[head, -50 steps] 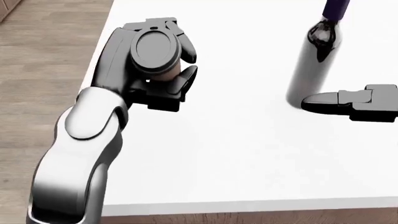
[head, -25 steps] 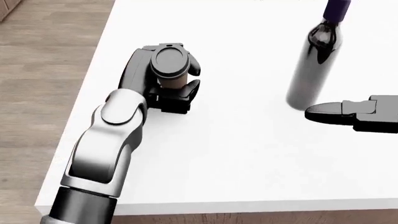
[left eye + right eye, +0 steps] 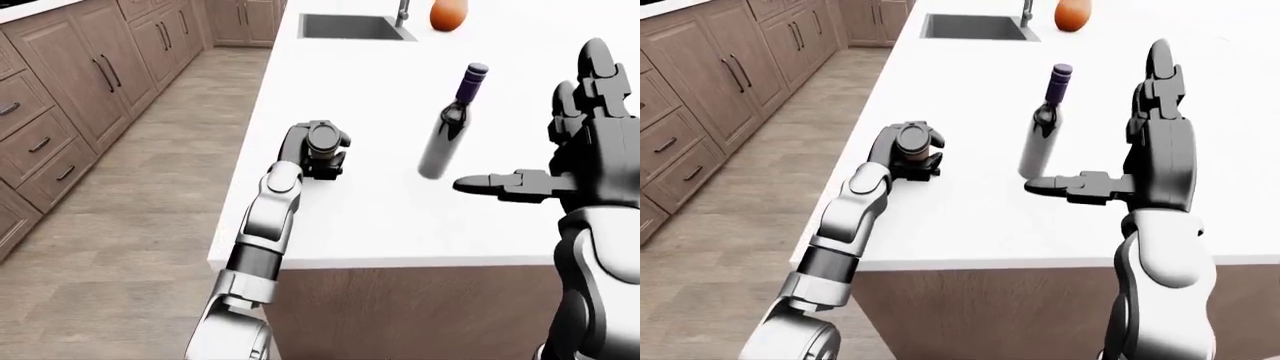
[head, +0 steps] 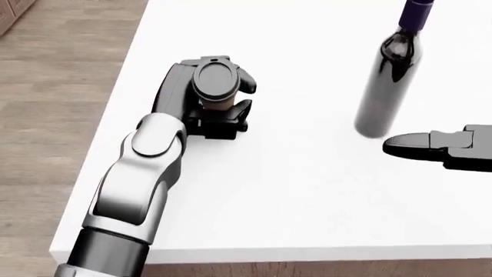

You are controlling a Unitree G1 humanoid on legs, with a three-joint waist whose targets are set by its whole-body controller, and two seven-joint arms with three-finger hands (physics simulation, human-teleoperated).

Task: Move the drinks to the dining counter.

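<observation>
A brown cup with a dark lid stands on the white counter near its left edge, and my left hand is shut round it. A dark wine bottle with a purple cap stands upright to the right of the cup. My right hand is open just right of and below the bottle, thumb pointing left near its base, fingers raised, not touching it.
A sink with a tap is set into the counter at the top of the left-eye view, with an orange round object beside it. Wooden cabinets line the left, across a wood floor aisle.
The left hand with the cup has slid right and slightly down the head view, further onto the counter. The right thumb has dropped a little lower in the head view. The bottle has stayed put.
</observation>
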